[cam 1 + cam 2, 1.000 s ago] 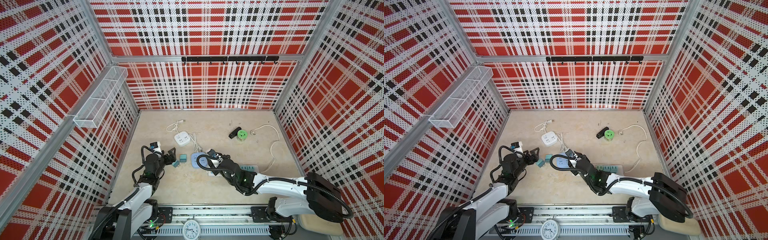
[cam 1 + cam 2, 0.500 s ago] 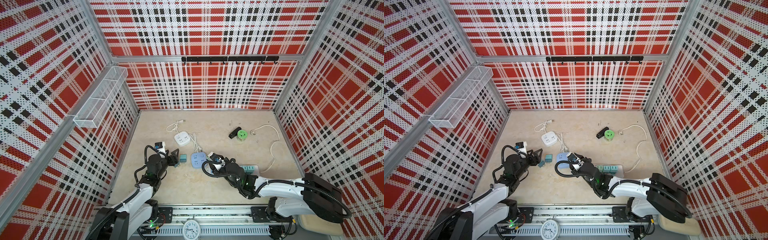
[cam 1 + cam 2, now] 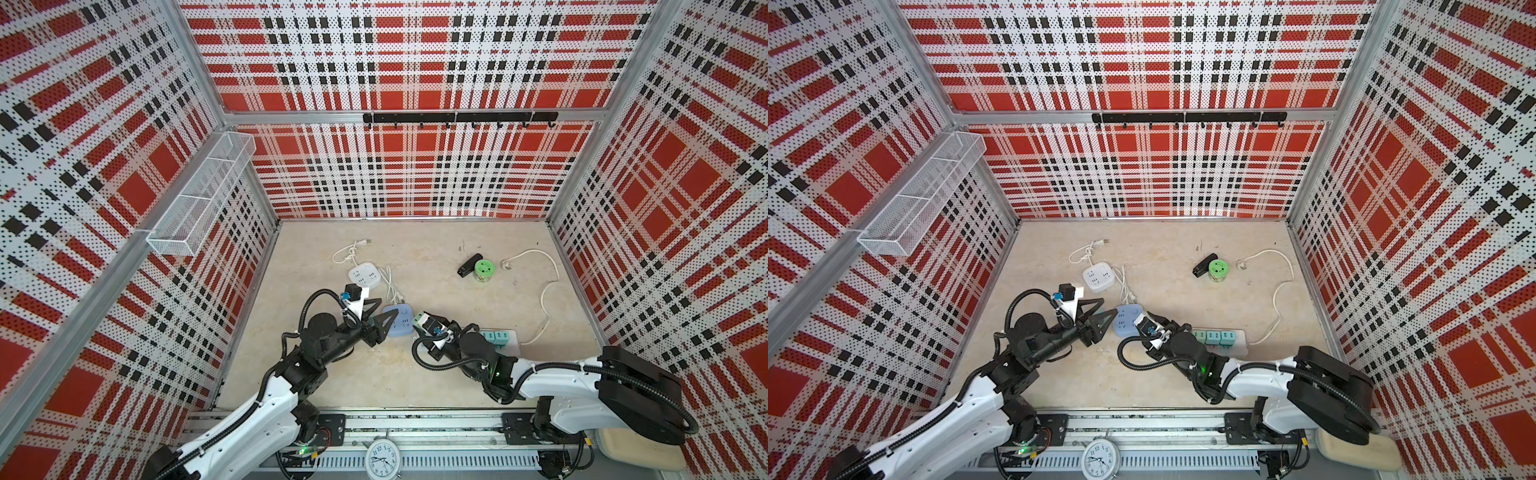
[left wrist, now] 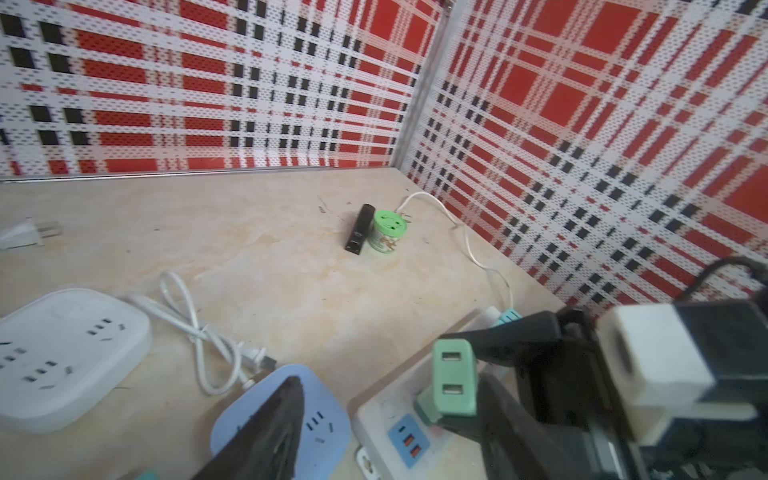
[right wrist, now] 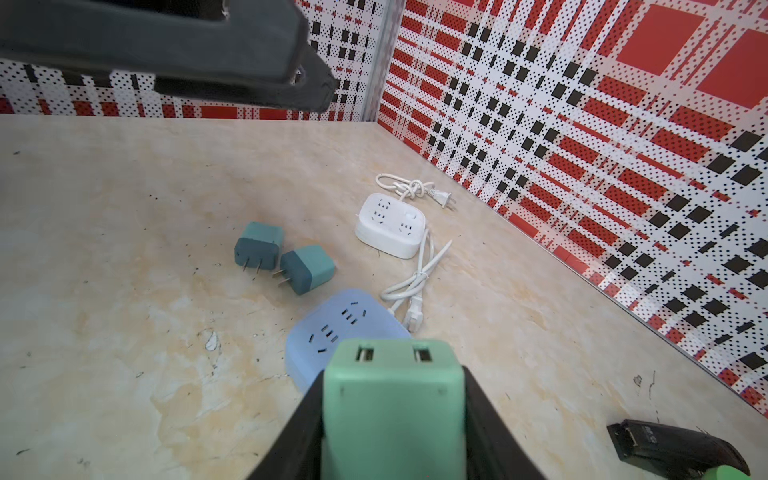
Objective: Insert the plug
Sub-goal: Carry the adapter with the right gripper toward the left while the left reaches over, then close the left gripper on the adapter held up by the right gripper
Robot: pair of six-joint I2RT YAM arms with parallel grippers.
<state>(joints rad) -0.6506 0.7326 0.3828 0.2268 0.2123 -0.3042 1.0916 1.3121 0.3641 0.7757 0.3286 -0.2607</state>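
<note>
My right gripper [image 5: 392, 415] is shut on a light green plug [image 5: 392, 399] with two USB slots on its face. In the left wrist view that green plug [image 4: 453, 382] hangs just above the end of a white power strip [image 4: 386, 419], beside the strip's blue USB panel. A blue socket block [image 3: 399, 320] lies next to it on the table. My left gripper [image 3: 380, 318] is open, its fingers over the blue block's left edge, holding nothing. In both top views three green plugs [image 3: 1214, 336] sit in the white strip [image 3: 1237, 345].
Two teal plugs [image 5: 257, 247] lie loose on the table left of the blue block. A white square socket [image 3: 365, 275] with a coiled cord sits behind. A green round socket [image 3: 483, 270] and a black object [image 3: 469, 264] stand at the back right. The strip's cord [image 3: 544, 299] runs along the right wall.
My left gripper has moved right, from beside the teal plugs to the blue socket block, and its jaws have widened. The right gripper keeps its hold on the green plug and has hardly moved.
</note>
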